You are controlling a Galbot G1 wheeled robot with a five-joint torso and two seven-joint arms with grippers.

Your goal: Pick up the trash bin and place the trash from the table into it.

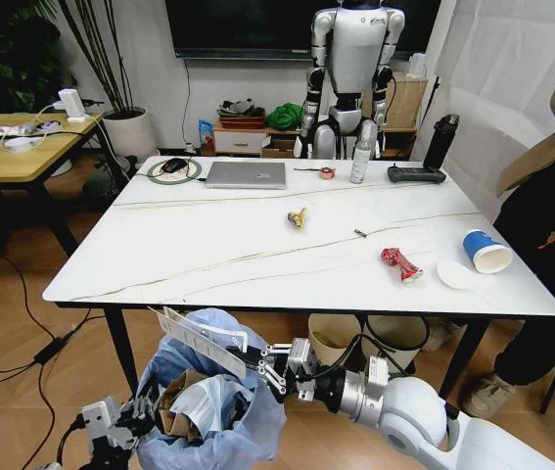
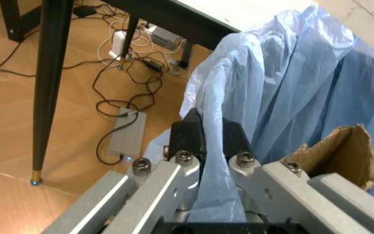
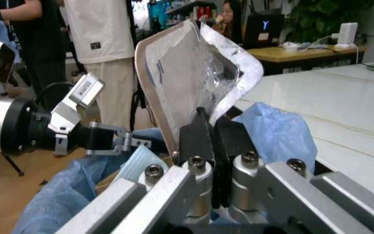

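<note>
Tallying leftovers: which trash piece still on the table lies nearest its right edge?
The blue paper cup, tipped on its side beyond the white lid and red wrapper.

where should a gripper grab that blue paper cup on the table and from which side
The blue paper cup lies tipped on its side near the table's right edge, white mouth toward the near edge. Probably best to come straight down and pinch across its blue side wall, mid-length: the rounded wall faces up, and the rim would likely crush. Both grippers are occupied now.
</note>
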